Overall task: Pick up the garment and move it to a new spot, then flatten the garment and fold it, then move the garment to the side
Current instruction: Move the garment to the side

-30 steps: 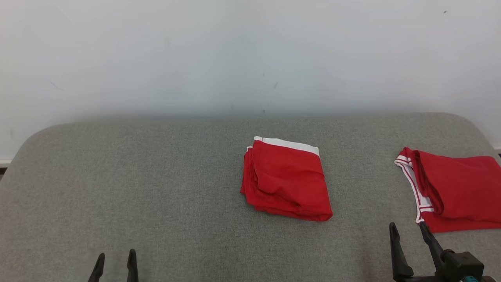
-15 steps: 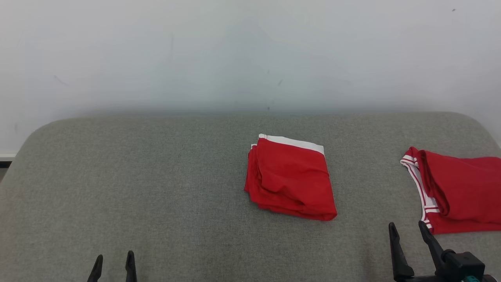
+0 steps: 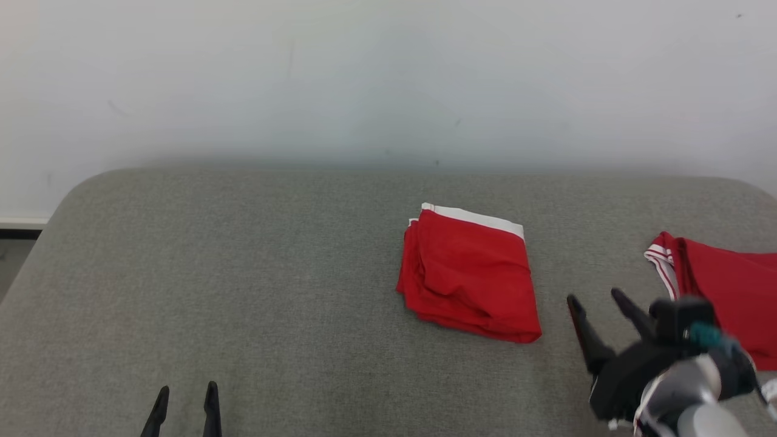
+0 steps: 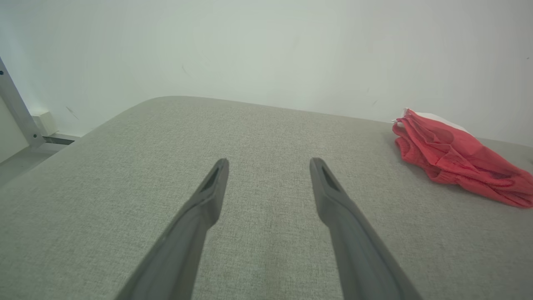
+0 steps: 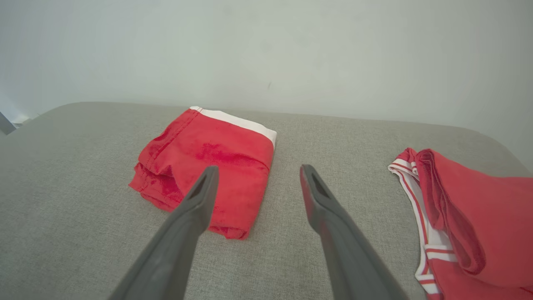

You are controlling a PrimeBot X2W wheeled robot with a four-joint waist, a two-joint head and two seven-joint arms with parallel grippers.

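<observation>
A folded red garment (image 3: 470,273) with a white band along its far edge lies on the grey padded table (image 3: 273,291), slightly right of the middle. My right gripper (image 3: 593,296) hovers open just right of it, above the table, fingers pointing up and left. In the right wrist view the garment (image 5: 208,150) lies ahead and to the left, partly behind the left finger of the open gripper (image 5: 259,168). My left gripper (image 3: 187,388) is open and empty at the lower left, far from the garment (image 4: 454,156); its wrist view shows its open fingers (image 4: 268,160) over bare table.
A second red garment (image 3: 728,291) with red-and-white striped trim lies at the table's right edge, close behind my right gripper; it is also at the right of the right wrist view (image 5: 479,216). A white wall (image 3: 388,79) stands behind the table.
My right gripper has lifted and moved left and forward, closer to the folded garment. The head camera has shifted, sliding the scene slightly right. The left gripper has held still.
</observation>
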